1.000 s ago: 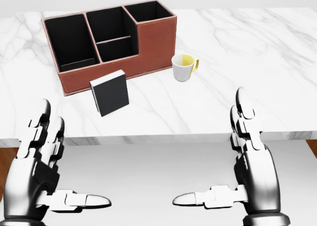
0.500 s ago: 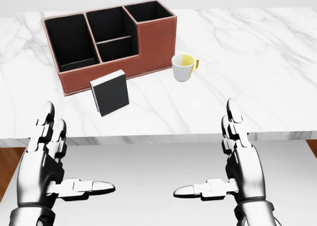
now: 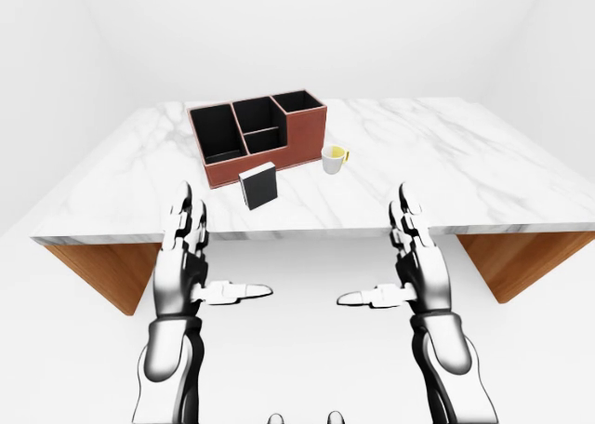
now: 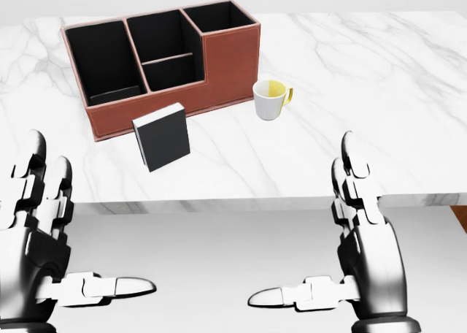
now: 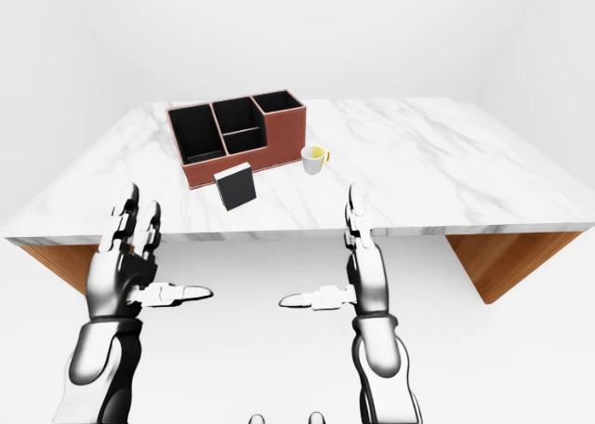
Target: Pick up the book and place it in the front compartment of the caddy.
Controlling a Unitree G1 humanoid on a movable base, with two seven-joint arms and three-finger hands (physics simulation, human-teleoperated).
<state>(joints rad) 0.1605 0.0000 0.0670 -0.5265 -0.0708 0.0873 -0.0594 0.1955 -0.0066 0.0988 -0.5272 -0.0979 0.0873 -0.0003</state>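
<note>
A black book [image 4: 162,137] with white page edges stands upright on the white marble table [image 4: 379,70], just below the caddy in the head view. The red-brown caddy [image 4: 232,63] has several black compartments open at the top. My left hand [image 4: 91,220] is open and empty at the lower left, below the table's near edge. My right hand [image 4: 300,220] is open and empty at the lower right. Both hands hold their fingers up and thumbs inward, well short of the book.
A white mug [image 4: 271,99] with a yellow inside stands right of the caddy and book. The table's wooden supports [image 3: 102,275] show under the marble slab on both sides. The floor around is white.
My left hand has moved left and slightly up in the head view. My right hand has shifted a little right and up. The book, caddy and mug have not moved.
</note>
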